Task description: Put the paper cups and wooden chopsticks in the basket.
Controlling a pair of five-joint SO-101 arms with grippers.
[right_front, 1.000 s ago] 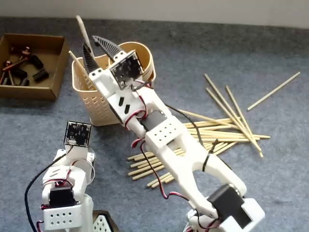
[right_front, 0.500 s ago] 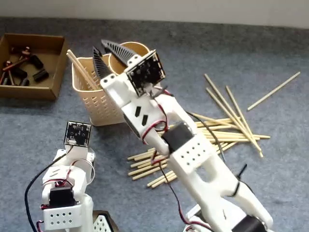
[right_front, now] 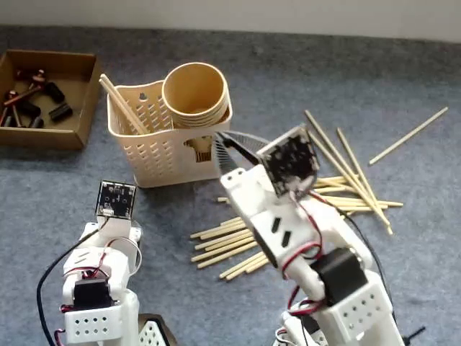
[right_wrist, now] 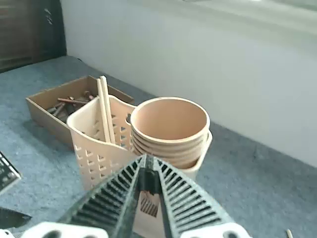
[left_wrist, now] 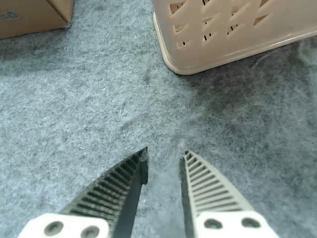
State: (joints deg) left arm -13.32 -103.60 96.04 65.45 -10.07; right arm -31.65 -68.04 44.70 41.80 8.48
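A beige slotted basket [right_front: 155, 148] stands at the back left of the grey carpet. Inside it sit stacked paper cups [right_front: 196, 94] and two wooden chopsticks [right_front: 121, 104] leaning at its left end. My right gripper [right_front: 222, 138] hangs just in front of the basket's right corner, shut with nothing in it. In the right wrist view its tips [right_wrist: 147, 162] meet just below the cups [right_wrist: 168, 124], in front of the basket [right_wrist: 94, 144]. My left gripper [left_wrist: 164, 156] is open, low over bare carpet, a short way from the basket [left_wrist: 233, 34]. Many loose chopsticks [right_front: 302, 202] lie to the right.
A cardboard box [right_front: 43, 97] with dark small parts sits at the far left, beside the basket. More chopsticks [right_front: 346, 166] fan out at the right, and one [right_front: 408, 135] lies apart. The left arm's base [right_front: 101, 288] stands at the front left.
My right arm has pulled back from above the basket toward the front right. Its gripper, open over the basket before, is now shut. The chopstick it carried is in the basket.
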